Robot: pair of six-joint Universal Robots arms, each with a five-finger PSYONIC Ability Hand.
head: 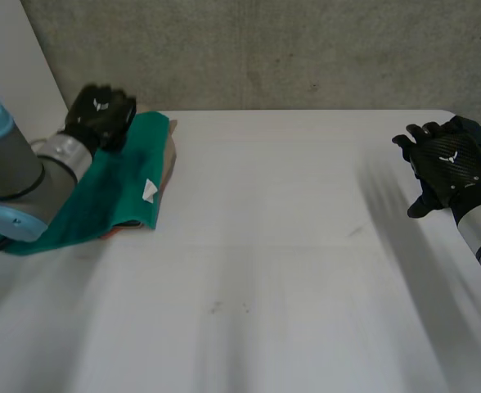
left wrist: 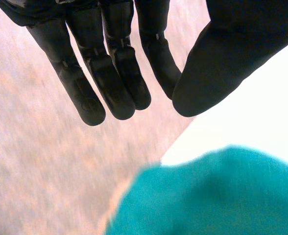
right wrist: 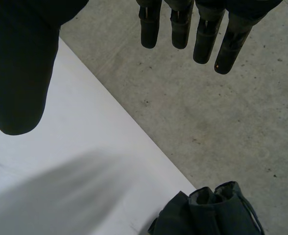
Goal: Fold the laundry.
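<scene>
1. Teal cloth (head: 114, 192) lay at the far left corner of the white table (head: 289, 246), draped over a tan cloth (head: 172, 160), with a white tag (head: 149, 191) showing at its inner edge.
2. Left hand (head: 100, 115) hovered at the teal cloth's far end. Its fingers (left wrist: 109, 93) were straight and loosely apart, the thumb clear, gripping nothing.
3. The cloth's long axis ran from that hand back toward the robot, passing under the left arm.
4. Right hand (head: 447, 164) hung well apart at the table's right edge, spread and empty, with a dark garment (right wrist: 212, 213) near it.
5. By my reckoning the left hand was much the nearer, so the next grab on the teal cloth looked like its job.
</scene>
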